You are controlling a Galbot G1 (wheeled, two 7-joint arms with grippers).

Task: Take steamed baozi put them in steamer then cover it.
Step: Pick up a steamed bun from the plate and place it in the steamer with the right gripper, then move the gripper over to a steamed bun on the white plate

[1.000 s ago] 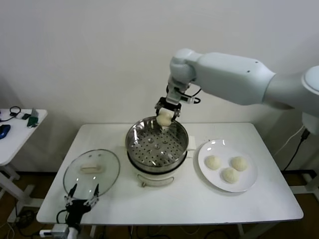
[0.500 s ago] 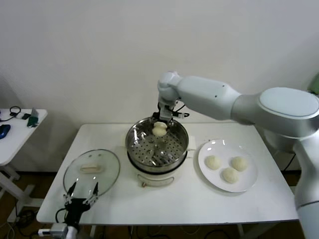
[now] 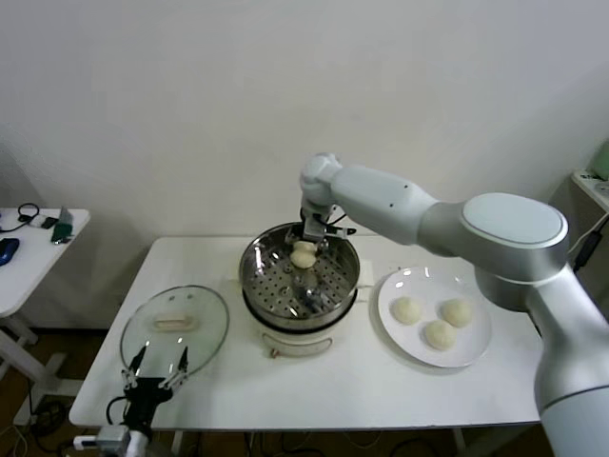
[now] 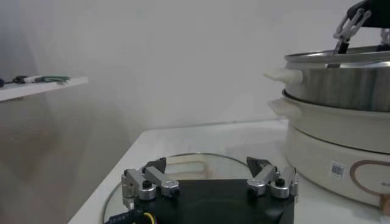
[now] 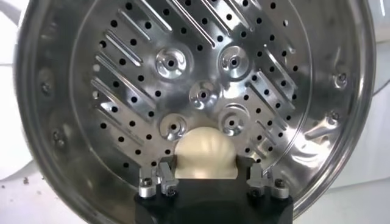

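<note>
My right gripper [image 3: 304,249] reaches down into the steel steamer [image 3: 262,262] at its far side and is opening around one cream-white baozi [image 3: 304,254]. In the right wrist view the baozi [image 5: 205,153] sits between the fingers just above the perforated floor [image 5: 195,91]. Three more baozi [image 3: 436,323] lie on the white plate [image 3: 476,350] to the right. The glass cover [image 3: 175,329] lies flat on the table at the left. My left gripper [image 3: 155,374] is open and empty at the cover's near edge, and it also shows in the left wrist view [image 4: 210,182].
The steamer stands on a white pot base [image 3: 303,339] in the table's middle. A small side table [image 3: 29,252] with small items stands far left. The wall is close behind the table.
My right gripper has come down from above the steamer's far rim into the basket, carrying the baozi. The left arm has not moved.
</note>
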